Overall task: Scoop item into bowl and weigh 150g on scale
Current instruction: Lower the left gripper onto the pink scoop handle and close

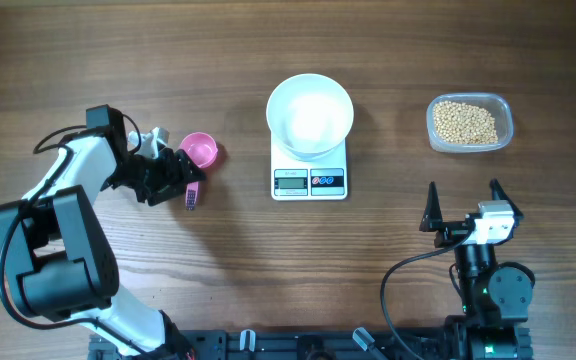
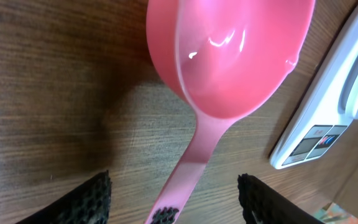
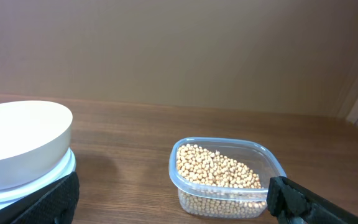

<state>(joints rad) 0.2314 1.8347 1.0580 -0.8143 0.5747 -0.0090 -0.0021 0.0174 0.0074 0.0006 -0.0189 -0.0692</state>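
Left wrist cam: pink scoop (image 2: 229, 68) lies flat, handle pointing straight back at the left gripper (image 2: 176, 198), cup away; fingers (image 2: 86, 199) spread either side of the handle, not touching.

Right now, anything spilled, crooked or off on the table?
Nothing stands out. The beans are all in their tub, none loose on the table. The bowl sits squarely on the scale, empty. The pink scoop lies flat.
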